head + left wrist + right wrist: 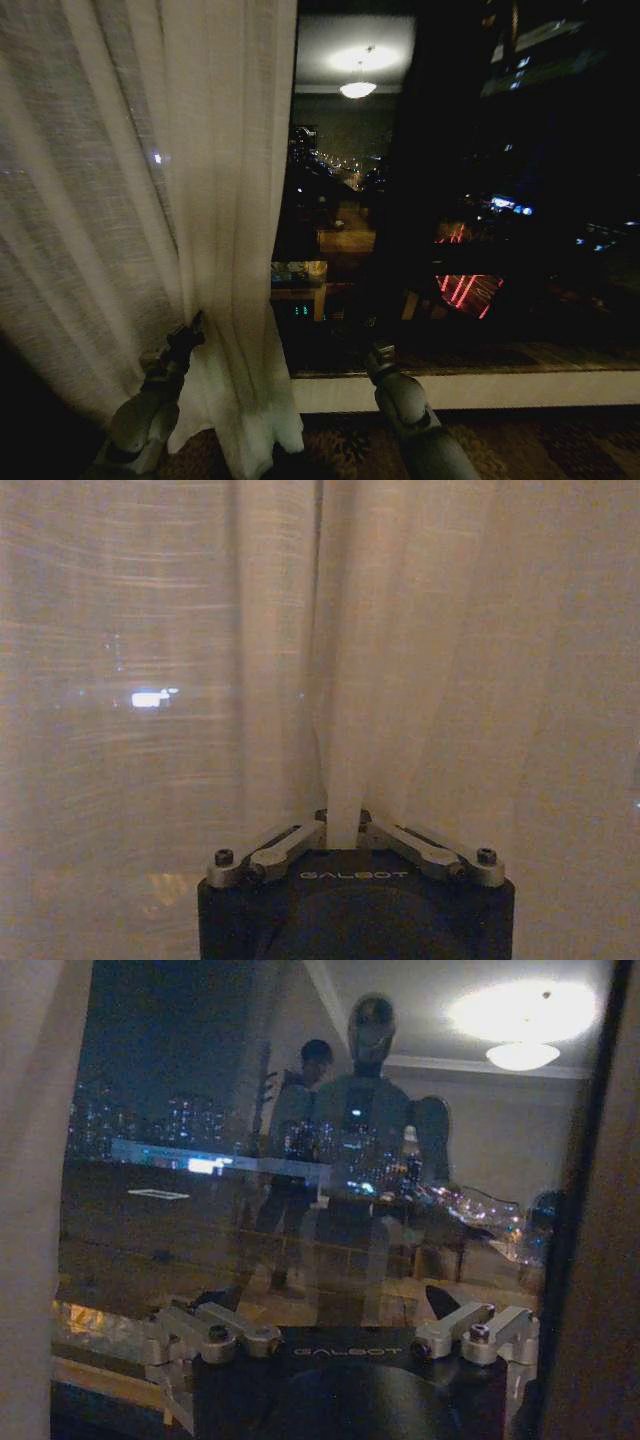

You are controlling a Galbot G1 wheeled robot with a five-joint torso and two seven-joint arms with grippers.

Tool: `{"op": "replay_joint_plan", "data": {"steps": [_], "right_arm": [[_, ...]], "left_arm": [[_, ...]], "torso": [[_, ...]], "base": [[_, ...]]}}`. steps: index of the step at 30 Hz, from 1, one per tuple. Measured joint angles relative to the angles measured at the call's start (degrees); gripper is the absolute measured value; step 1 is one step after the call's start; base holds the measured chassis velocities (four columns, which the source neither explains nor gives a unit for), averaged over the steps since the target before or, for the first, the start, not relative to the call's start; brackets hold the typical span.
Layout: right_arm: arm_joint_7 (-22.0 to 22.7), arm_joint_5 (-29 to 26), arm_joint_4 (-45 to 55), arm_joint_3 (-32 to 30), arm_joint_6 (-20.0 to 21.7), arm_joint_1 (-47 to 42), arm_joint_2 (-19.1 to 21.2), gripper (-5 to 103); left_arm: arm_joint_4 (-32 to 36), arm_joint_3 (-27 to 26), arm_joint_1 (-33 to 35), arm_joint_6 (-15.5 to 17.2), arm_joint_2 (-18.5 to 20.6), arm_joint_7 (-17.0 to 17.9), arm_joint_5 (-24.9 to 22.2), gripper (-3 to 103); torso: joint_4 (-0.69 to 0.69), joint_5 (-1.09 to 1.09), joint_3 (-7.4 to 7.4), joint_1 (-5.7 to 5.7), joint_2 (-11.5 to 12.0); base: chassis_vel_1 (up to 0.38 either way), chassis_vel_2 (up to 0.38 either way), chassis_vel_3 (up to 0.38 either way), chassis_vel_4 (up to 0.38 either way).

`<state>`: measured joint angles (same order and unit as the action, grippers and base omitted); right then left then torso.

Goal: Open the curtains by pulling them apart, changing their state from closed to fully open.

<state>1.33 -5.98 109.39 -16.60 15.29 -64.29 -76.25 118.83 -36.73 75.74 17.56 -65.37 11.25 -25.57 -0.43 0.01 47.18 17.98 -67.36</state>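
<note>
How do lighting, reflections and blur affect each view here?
Head view: dark night window mirrors a ceiling lamp; the curtain edge looks smeared. Left wrist view: warm, streaky blur across the curtain, left tool shut on a fold. Right wrist view: glass reflects the robot and lamp glare above the open right tool.

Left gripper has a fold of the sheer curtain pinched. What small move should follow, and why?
Probably draw the left gripper further toward the robot's left. Its fingers are shut on the curtain, which is bunched left of the bare window glass but hangs in front of the robot.
</note>
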Motion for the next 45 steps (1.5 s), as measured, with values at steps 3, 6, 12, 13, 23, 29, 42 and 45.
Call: {"op": "replay_joint_plan", "data": {"steps": [3,6,12,13,23,29,42,45], "right_arm": [[-0.01,-0.01,0.20,0.03,0.00,-0.15,0.07,100],[-0.03,-0.03,0.29,0.09,0.00,-0.18,0.16,100],[-0.09,-0.09,0.42,0.25,-0.01,-0.18,0.30,100],[-0.09,-0.09,0.42,0.25,-0.01,-0.18,0.30,100],[-0.14,-0.14,0.26,0.42,-0.08,0.05,0.00,100],[-0.07,-0.30,0.26,0.39,-0.25,0.00,-0.12,100],[0.08,-1.67,0.21,0.48,-1.38,-0.31,-0.41,100],[0.07,-1.60,0.17,0.77,-1.42,-0.41,-0.53,100]], "left_arm": [[0.47,-0.27,0.54,-0.02,-0.07,0.02,0.05,0],[0.79,-0.44,0.86,-0.05,-0.14,0.04,0.08,0],[1.21,-0.64,1.11,-0.07,-0.22,0.13,0.12,0],[1.21,-0.64,1.11,-0.07,-0.22,0.13,0.12,0],[1.21,-1.05,1.45,-0.18,-0.25,0.14,0.13,0],[1.20,-1.05,1.48,-0.20,-0.26,0.13,0.13,0],[1.57,-1.83,2.13,-0.25,-0.14,-0.03,0.07,0],[1.01,-2.25,2.05,-0.27,0.22,-0.16,-0.19,0]], "torso": [[0.00,0.00,0.00,0.00,0.00],[0.00,0.00,0.00,-0.01,0.00],[-0.01,0.00,0.00,-0.01,0.00],[-0.01,0.00,0.00,-0.01,0.00],[0.00,0.00,0.00,-0.01,0.00],[0.00,0.00,0.01,-0.01,0.00],[-0.02,0.01,0.01,-0.01,0.01],[-0.01,0.01,0.01,-0.01,0.01]], "base": [[0.106,0.131,-0.122,-0.126],[0.121,0.110,-0.115,-0.113],[0.114,0.095,-0.113,-0.094],[0.118,0.100,-0.121,-0.121],[0.124,0.117,-0.131,-0.130],[0.111,0.114,-0.131,-0.114],[0.020,0.018,-0.022,-0.024],[0.000,0.000,0.000,0.000]]}}
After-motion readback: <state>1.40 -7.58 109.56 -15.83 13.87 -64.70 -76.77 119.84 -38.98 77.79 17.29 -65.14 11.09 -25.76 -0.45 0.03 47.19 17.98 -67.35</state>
